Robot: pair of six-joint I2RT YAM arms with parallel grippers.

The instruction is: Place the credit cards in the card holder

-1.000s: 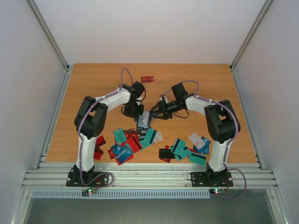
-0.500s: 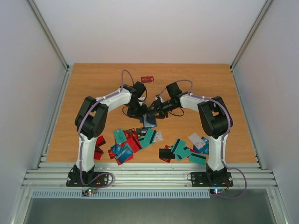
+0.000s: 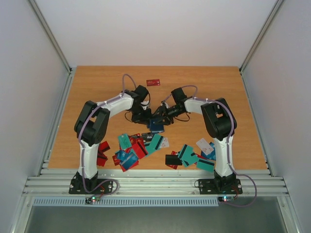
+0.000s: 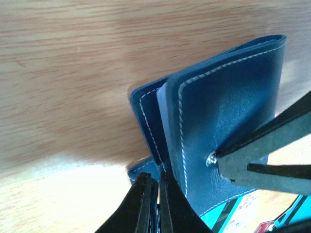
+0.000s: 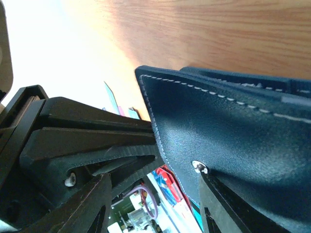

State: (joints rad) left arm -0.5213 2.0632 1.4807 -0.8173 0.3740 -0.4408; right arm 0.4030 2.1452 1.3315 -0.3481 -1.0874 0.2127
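The dark navy card holder [image 3: 156,125] hangs just above the table between both grippers. My left gripper [image 3: 148,118] is shut on a thin flap at its lower edge, as the left wrist view shows with the gripper [image 4: 153,194] below the card holder [image 4: 218,111]. My right gripper [image 3: 163,117] is open. In the right wrist view that gripper [image 5: 150,206] has one fingertip [image 5: 214,189] against the metal snap [image 5: 199,167] on the card holder [image 5: 243,141]; the other finger stands well apart. Credit cards [image 3: 141,145] lie scattered nearer the bases, and more credit cards [image 3: 197,155] lie at the right.
A single red card [image 3: 153,82] lies alone toward the far edge of the wooden table [image 3: 97,92]. White walls and metal rails close in the table on both sides. The two arms' elbows rise over the card piles.
My right gripper has swung left to the card holder and its jaws have widened. The holder, earlier showing its grey inside, now shows its dark outer face. My left gripper stays shut.
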